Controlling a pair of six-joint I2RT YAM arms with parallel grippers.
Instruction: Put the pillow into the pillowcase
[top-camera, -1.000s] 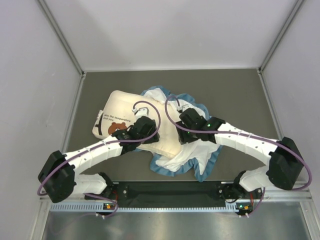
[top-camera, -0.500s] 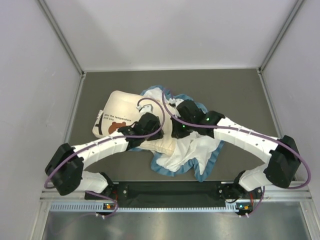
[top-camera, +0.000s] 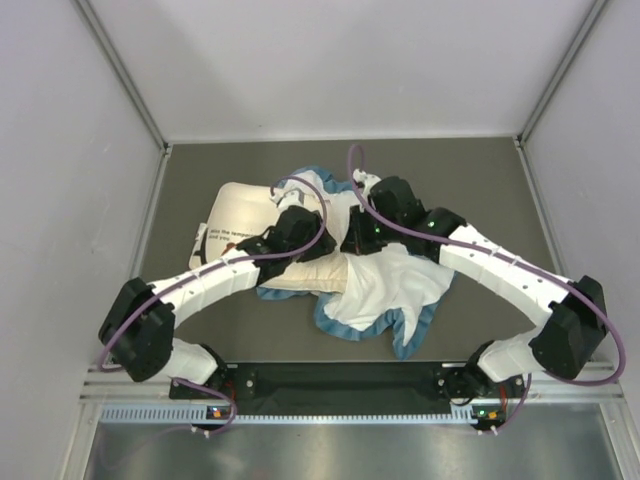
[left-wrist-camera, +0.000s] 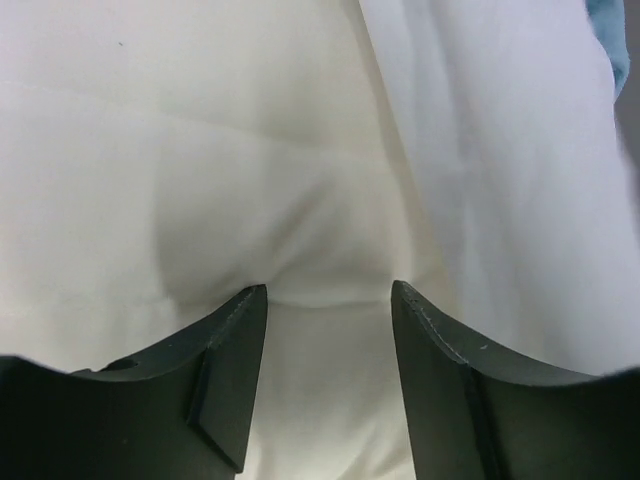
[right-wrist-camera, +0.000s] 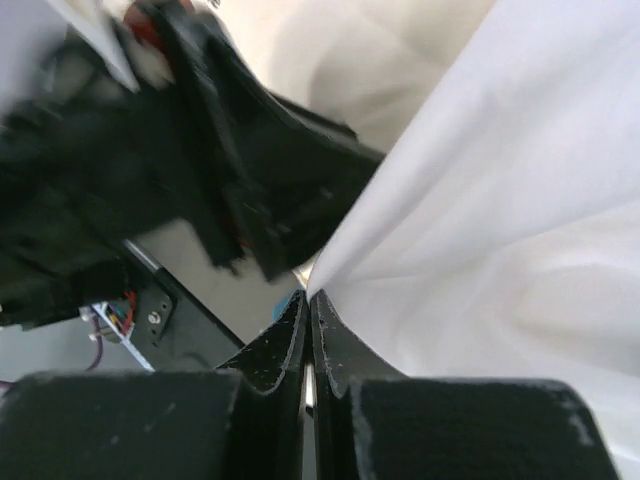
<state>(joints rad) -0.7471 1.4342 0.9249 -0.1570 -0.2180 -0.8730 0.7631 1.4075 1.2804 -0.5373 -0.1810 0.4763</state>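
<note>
The cream pillow (top-camera: 240, 210) lies at the left of the dark mat, its right end under the pillowcase (top-camera: 395, 290), which shows its white inside and blue ruffled edge. My left gripper (top-camera: 300, 228) presses down on the pillow's right part; in the left wrist view its fingers (left-wrist-camera: 328, 295) pinch a bulge of the pillow (left-wrist-camera: 200, 150), with the white pillowcase (left-wrist-camera: 520, 200) beside it. My right gripper (top-camera: 355, 235) is shut on the pillowcase's white edge (right-wrist-camera: 308, 298) and holds it lifted, close to the left gripper. The pillow (right-wrist-camera: 380, 60) shows behind.
The dark mat (top-camera: 470, 190) is bounded by grey walls at the left, right and back. The two arms arch over the fabric from the near edge. The left arm's black wrist (right-wrist-camera: 250, 200) is close to my right gripper.
Both grippers have moved away from the arm bases, toward the back. The right one has drawn the pillowcase edge left and back over the pillow's end. The pillow has hardly shifted.
</note>
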